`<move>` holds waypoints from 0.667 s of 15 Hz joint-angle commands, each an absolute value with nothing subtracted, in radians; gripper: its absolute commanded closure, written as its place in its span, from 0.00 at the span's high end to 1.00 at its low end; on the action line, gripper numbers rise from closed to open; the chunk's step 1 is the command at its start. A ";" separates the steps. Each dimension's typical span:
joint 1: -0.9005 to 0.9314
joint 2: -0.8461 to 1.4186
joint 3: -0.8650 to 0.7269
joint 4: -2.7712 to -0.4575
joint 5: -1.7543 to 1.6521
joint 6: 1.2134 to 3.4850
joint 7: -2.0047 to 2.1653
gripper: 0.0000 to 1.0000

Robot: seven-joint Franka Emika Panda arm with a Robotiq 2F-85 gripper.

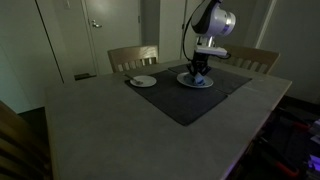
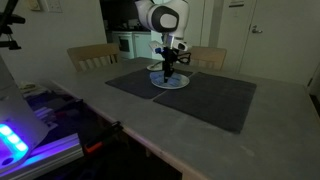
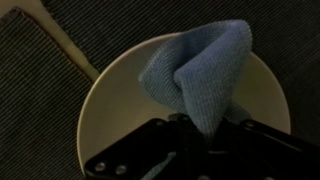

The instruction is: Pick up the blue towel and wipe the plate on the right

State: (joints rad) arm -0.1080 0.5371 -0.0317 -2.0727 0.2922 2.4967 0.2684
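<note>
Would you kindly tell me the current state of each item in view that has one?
tool: shut on the blue towel, above the plate.
blue towel: bunched, pinched at one end, hanging over the plate.
plate: flat on the mat, partly hidden by the blue towel.
neighbouring plate: flat on the mat, apart from the tool.
mat: spread flat on the table.

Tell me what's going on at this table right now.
The robot arm is working over the dark mat on the table. Its pincer is shut on a blue towel, held low over a white plate, apparently to wipe it. The cloth touches the plate. In an exterior view, a second plate sits apart on the same mat.
</note>
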 commanded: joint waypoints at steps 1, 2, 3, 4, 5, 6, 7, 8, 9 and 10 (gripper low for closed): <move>-0.114 0.570 -0.047 -2.083 0.293 2.510 0.238 0.03; -0.116 0.566 -0.055 -2.086 0.287 2.509 0.238 0.03; -0.115 0.564 -0.061 -2.089 0.281 2.508 0.241 0.03; -0.114 0.562 -0.070 -2.091 0.275 2.509 0.245 0.03; -0.110 0.561 -0.080 -2.093 0.266 2.510 0.251 0.03; -0.103 0.559 -0.094 -2.096 0.251 2.512 0.264 0.03; -0.094 0.557 -0.109 -2.098 0.234 2.516 0.278 0.03; -0.085 0.554 -0.126 -2.101 0.215 2.523 0.293 0.03; -0.078 0.552 -0.140 -2.104 0.197 2.531 0.309 0.03; -0.068 0.551 -0.155 -2.107 0.177 2.540 0.331 0.03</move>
State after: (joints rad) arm -0.0951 0.5344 -0.1008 -2.0781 0.2352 2.4967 0.2901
